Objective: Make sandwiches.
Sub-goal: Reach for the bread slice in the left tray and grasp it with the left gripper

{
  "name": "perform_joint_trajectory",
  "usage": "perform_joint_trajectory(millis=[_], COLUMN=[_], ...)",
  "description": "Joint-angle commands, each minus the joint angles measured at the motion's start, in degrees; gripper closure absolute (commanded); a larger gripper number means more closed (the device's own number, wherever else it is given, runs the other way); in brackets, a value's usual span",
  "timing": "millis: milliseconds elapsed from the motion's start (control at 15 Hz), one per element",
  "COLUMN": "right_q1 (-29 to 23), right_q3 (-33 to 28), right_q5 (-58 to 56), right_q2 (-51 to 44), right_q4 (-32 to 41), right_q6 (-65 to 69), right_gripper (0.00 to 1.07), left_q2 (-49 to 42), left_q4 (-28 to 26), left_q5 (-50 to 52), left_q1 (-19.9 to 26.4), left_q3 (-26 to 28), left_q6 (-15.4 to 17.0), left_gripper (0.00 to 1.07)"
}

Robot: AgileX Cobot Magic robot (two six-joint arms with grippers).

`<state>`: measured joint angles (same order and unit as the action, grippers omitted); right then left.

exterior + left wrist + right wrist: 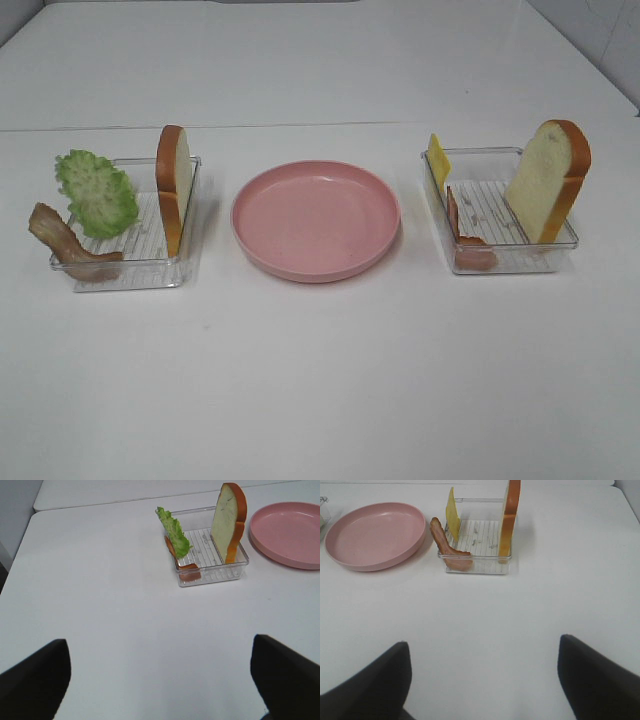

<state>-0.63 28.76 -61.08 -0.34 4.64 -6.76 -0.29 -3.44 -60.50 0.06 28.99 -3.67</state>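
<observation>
- Pincers first: the left gripper (pixel 159 652) and the right gripper (pixel 483 645) are both spread wide and hold nothing.
- No sandwich is made yet. At the left of the high view, the left tray (pixel 130 278) holds a bread slice (pixel 174 188), lettuce (pixel 97 192) and bacon (pixel 66 243).
- At the right, the right tray (pixel 500 265) holds cheese (pixel 438 160), second bacon (pixel 470 250) and a second bread slice (pixel 548 180).
- The pink plate (pixel 316 220) sits in the middle.
- I think bread goes first: pinch a standing slice on its flat sides, lift straight up, and lay it flat on the plate.
</observation>
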Motion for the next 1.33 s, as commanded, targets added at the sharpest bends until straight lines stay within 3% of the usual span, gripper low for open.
perform_joint_trajectory(millis=[67,1067,1200,1333], right_q1=[0.4,0.4,0.4,0.4], right_q3=[-0.1,-0.1,-0.1,-0.1], right_q5=[0.5,0.5,0.5,0.5], right_q2=[-0.7,-0.7,-0.7,-0.7], right_q4=[0.1,0.1,0.1,0.1], right_q6=[-0.3,-0.3,-0.3,-0.3], right_gripper=[0.31,0.31,0.31,0.31], left_q2=[-1.1,-1.0,0.5,8.3], left_q4=[-0.2,-0.3,-0.3,-1.8], left_q5=[0.5,0.9,4.0,10.4], left_q1=[-0.3,-0.3,-0.3,-0.3], left_q3=[-0.3,0.0,1.8,5.5], left_q6=[0.1,0.1,0.1,0.1], left_gripper=[0.15,0.15,0.15,0.17])
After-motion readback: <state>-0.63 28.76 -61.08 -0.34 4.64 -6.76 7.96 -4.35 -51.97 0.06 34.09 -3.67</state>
